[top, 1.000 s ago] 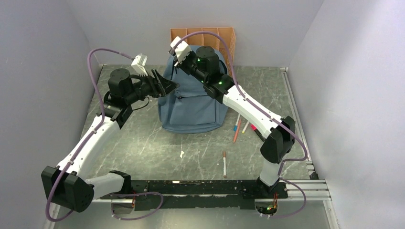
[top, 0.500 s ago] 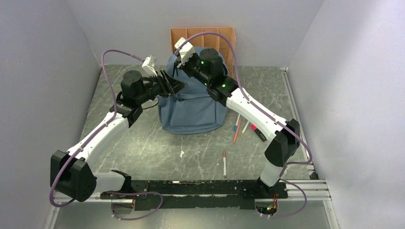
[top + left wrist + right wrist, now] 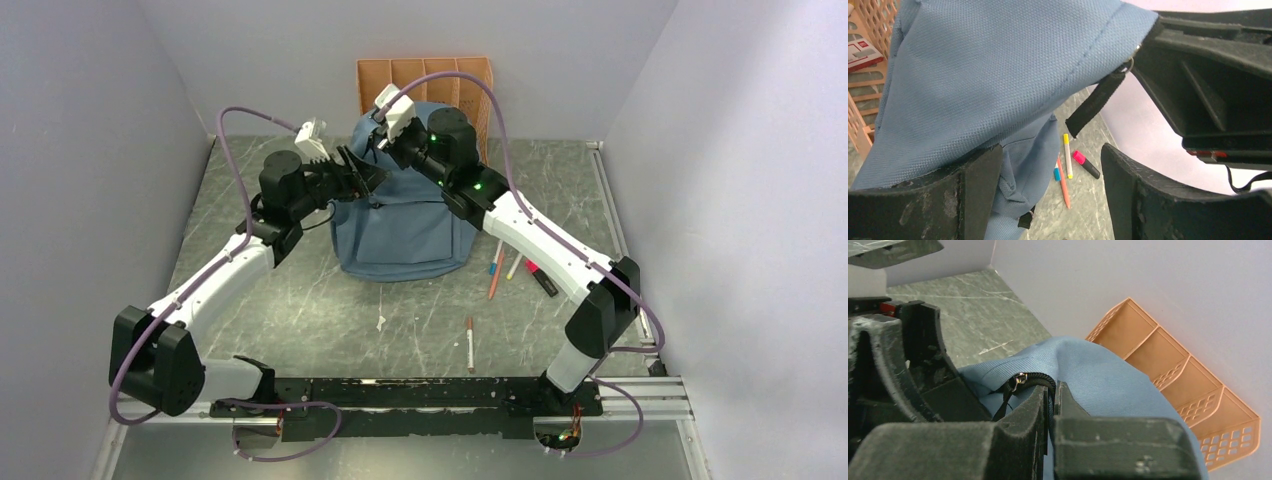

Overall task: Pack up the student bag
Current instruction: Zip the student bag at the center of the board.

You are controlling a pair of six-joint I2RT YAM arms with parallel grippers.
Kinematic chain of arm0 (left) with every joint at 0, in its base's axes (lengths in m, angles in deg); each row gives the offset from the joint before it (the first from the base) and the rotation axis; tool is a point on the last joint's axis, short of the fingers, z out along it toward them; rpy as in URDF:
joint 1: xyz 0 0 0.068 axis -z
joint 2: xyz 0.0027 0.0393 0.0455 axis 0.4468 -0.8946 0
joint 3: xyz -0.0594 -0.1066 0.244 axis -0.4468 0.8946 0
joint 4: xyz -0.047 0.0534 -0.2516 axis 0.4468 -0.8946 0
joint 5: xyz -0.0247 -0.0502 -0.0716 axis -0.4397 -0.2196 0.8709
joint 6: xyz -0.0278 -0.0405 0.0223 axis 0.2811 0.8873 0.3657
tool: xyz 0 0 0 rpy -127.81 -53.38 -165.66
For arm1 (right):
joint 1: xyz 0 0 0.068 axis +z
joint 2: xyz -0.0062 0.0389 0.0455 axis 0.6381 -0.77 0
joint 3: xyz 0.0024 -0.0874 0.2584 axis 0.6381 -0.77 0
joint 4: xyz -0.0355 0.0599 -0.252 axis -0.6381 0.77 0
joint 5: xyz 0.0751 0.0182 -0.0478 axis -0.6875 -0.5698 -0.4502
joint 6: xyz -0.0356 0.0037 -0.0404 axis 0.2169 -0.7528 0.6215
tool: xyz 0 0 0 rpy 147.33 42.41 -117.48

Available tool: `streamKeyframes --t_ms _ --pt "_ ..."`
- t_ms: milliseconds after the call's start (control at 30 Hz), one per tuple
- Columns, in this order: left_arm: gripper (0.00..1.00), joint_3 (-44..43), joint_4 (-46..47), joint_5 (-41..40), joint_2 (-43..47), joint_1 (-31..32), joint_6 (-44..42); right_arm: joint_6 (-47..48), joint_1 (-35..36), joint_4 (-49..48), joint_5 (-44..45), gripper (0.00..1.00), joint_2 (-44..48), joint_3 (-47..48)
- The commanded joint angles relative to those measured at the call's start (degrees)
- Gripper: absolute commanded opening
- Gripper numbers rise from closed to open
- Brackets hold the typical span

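The student bag (image 3: 400, 222), dusty blue, stands at the back of the table against the orange organizer. My right gripper (image 3: 380, 142) is at its top left corner. In the right wrist view the right gripper (image 3: 1052, 388) is shut on the bag's black zip trim (image 3: 1040, 377), just beside the metal zip slider (image 3: 1020, 379). My left gripper (image 3: 362, 175) is close by on the left, open. In the left wrist view the left gripper (image 3: 1050, 150) has a wide gap, with bag fabric (image 3: 988, 75) lying over its left finger (image 3: 973, 195). A black pull strap (image 3: 1095, 102) dangles from the pinched corner.
The orange slotted organizer (image 3: 425, 76) stands against the back wall. Right of the bag lie an orange pencil (image 3: 496, 276), a yellow marker (image 3: 513, 266) and a pink highlighter (image 3: 540, 278). A pen (image 3: 469, 343) and a white scrap (image 3: 381, 322) lie nearer the front.
My left gripper has moved slightly right, still near the bag's top left corner beside the right gripper. The right gripper has shifted slightly right, still pinching the bag's top.
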Motion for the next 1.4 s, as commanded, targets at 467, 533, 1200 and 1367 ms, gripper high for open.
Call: streamKeyframes --t_ms 467,533,1200,1367 --pt "0.62 -4.47 11.55 3.26 -2.02 -0.73 0.26 -3.02 0.04 -6.38 -3.47 0.00 4.99 -2.52" --pt "0.64 -4.88 11.47 3.13 -1.78 -0.68 -0.06 -3.13 0.04 -6.46 -3.67 0.00 4.91 -2.69" --pt "0.16 -6.42 11.26 2.66 -3.48 -1.47 0.39 -2.39 0.04 -6.64 -3.55 0.00 4.89 -3.97" --pt "0.05 -5.78 10.92 4.20 -2.66 -1.47 0.53 -1.61 0.00 -7.44 -1.20 0.00 4.31 -4.10"
